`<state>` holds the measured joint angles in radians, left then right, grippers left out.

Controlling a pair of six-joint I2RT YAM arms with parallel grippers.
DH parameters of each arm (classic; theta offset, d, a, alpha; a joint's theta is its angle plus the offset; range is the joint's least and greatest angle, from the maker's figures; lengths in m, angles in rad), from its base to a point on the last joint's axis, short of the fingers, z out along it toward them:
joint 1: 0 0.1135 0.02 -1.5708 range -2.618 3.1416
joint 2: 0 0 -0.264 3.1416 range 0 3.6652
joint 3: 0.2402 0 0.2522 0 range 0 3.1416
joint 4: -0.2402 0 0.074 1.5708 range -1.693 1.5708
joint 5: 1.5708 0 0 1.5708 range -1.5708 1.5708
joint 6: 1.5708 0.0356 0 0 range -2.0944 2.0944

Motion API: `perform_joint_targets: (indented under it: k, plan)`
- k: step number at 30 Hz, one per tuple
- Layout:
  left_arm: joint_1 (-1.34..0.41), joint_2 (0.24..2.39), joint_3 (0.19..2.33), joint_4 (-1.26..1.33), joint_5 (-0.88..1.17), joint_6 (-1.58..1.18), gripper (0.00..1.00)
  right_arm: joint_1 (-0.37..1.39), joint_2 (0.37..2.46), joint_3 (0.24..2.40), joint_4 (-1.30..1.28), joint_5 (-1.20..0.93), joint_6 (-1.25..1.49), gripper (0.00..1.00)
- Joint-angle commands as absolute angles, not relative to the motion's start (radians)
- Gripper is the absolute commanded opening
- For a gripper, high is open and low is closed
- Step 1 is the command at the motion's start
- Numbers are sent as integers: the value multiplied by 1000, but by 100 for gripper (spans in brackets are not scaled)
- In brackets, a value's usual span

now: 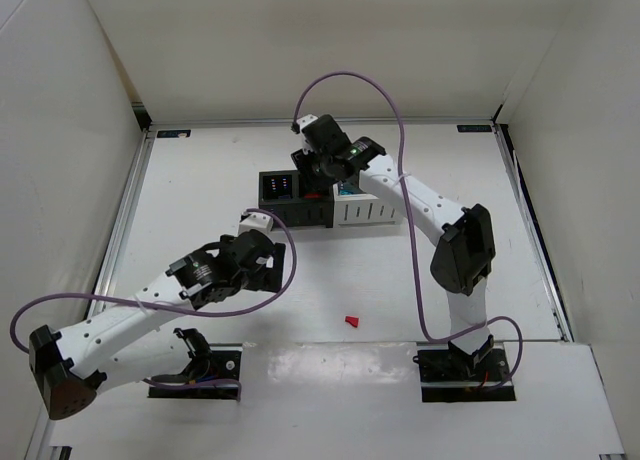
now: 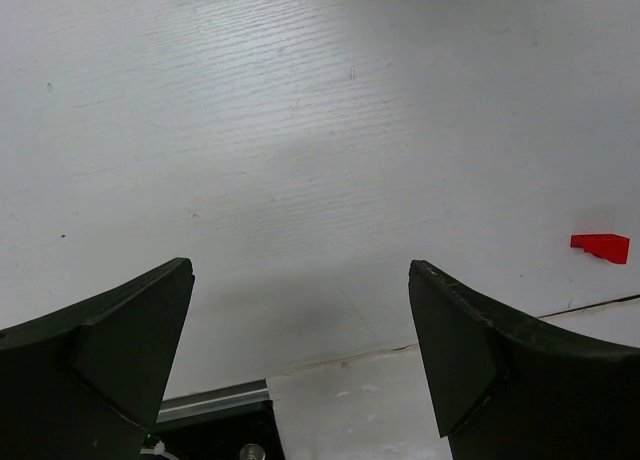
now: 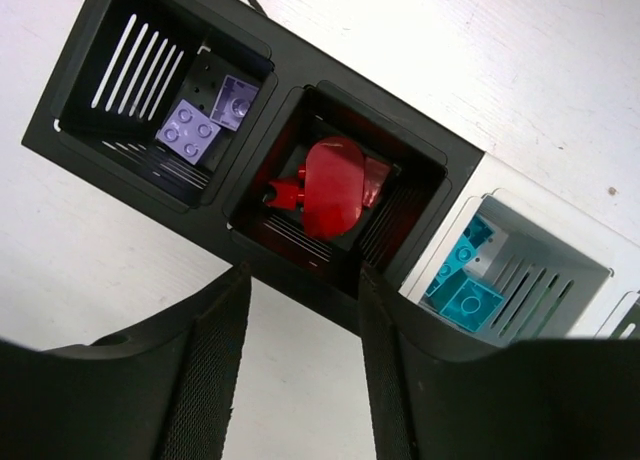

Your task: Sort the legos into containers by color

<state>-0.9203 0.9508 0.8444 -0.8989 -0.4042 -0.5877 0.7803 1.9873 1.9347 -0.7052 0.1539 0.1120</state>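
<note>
The containers [image 1: 300, 216] are four joined bins, two black on the left and two white [image 1: 370, 212] on the right. My right gripper [image 3: 303, 280] hovers open over the second black bin's near rim [image 3: 330, 70], nothing between its fingers. Red legos [image 3: 333, 185] lie in that bin. Purple legos [image 3: 205, 120] lie in the first black bin, teal legos [image 3: 465, 280] in the neighbouring white bin. One red lego [image 1: 352, 321] rests on the table in front. My left gripper [image 2: 300, 280] hangs wide open and empty over the table, the red lego [image 2: 600, 246] off to its right.
White walls enclose the table on three sides. A paler strip [image 1: 350, 365] runs along the near edge, holding both arm bases. Purple cables [image 1: 400, 140] loop over each arm. The right arm [image 1: 460, 245] reaches over the white bins.
</note>
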Motion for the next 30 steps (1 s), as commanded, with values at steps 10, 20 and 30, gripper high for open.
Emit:
perform_joint_targets:
  k: [10,20,30]
  plan:
    - [-939,977,851,-783,-107,-391,100,755,1794,1835,-667,267,196,54]
    - [-1175,1374,940,-571,5,-20,92,586,1255,1339,-670,253,316,54]
    - [-1264,1661,1048,-472,46,161,85,603,1135,1284,-824,265,337,55]
